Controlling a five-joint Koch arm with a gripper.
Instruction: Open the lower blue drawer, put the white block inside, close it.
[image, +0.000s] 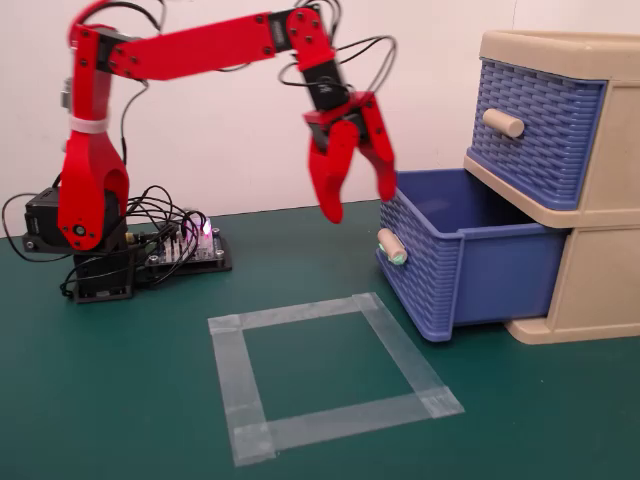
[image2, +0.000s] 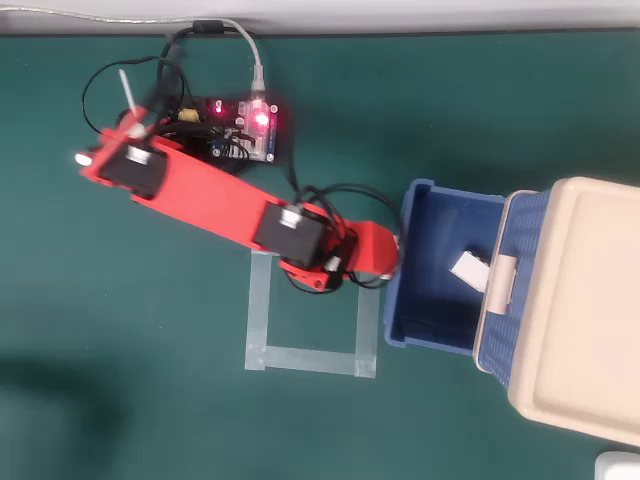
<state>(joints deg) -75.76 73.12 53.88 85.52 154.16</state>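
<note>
The lower blue drawer (image: 486, 272) stands pulled out of the beige cabinet (image: 600, 270); its mint-tipped handle (image: 392, 247) faces left in the fixed view. In the overhead view the white block (image2: 466, 268) lies inside the drawer (image2: 432, 300), near the back under the upper drawer's edge. The block is hidden in the fixed view. My red gripper (image: 358, 203) hangs open and empty in the air, just above and left of the drawer's front wall. In the overhead view it (image2: 388, 252) sits at the drawer's front rim.
The upper blue drawer (image: 540, 125) with a plain beige handle (image: 503, 122) is shut. A square of clear tape (image: 330, 375) marks the green table in front of the arm's base. A lit circuit board (image: 185, 245) and cables lie by the base.
</note>
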